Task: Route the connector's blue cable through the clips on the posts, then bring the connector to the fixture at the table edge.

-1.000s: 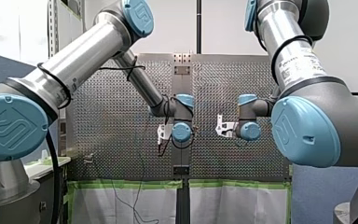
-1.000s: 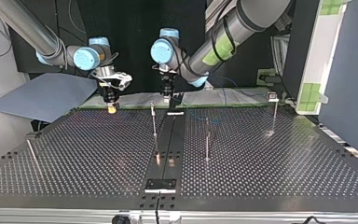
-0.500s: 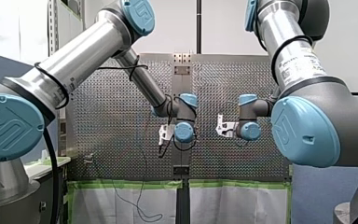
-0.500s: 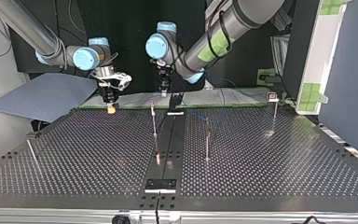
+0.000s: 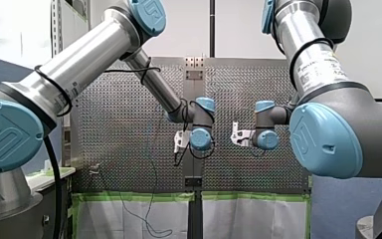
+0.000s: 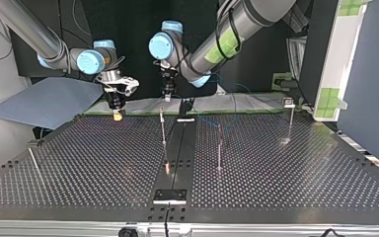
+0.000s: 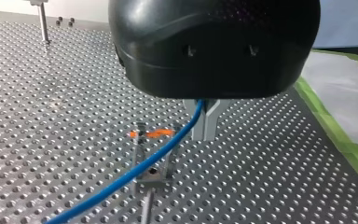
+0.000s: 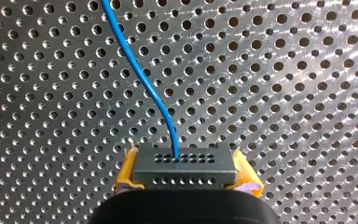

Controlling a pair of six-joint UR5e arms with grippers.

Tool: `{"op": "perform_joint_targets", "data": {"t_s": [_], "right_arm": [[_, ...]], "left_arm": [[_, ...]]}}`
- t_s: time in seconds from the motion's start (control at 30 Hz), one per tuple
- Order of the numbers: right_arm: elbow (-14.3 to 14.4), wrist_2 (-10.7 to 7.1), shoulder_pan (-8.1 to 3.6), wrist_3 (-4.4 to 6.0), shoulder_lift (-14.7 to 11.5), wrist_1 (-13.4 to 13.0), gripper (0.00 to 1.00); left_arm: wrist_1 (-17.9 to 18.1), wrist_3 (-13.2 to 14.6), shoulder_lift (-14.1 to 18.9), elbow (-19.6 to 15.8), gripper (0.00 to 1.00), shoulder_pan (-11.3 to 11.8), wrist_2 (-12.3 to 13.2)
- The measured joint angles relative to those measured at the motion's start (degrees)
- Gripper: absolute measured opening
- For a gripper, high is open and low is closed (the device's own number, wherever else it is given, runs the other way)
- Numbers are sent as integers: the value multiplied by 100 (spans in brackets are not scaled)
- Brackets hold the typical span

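In the right wrist view a dark grey connector sits between the yellow pads of my right gripper, which is shut on it. The blue cable runs from its face out over the perforated plate. In the left wrist view my left gripper is shut on the blue cable, which slopes down across the clip on a post just below the fingers. In the top view my right gripper hangs at the far left and my left gripper above the post.
More thin posts stand on the plate: one near the middle, one at the top view's right, one leaning at its left. A small fixture sits at the near edge. A blue sheet lies beyond the far left corner.
My left arm has carried the cable toward the top view's left, coming over the post. My right arm has stayed still with the connector.
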Motion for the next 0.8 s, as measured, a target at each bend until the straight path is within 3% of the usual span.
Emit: {"op": "perform_joint_targets", "data": {"t_s": [0.43, 0.8], "right_arm": [[-1, -26, 0, 5, 0, -49, 0], [-4, -35, 0, 5, 0, -71, 0]], "left_arm": [[13, -117, -3, 193, 0, 100, 56], [163, -269, -13, 192, 0, 443, 281]]}}
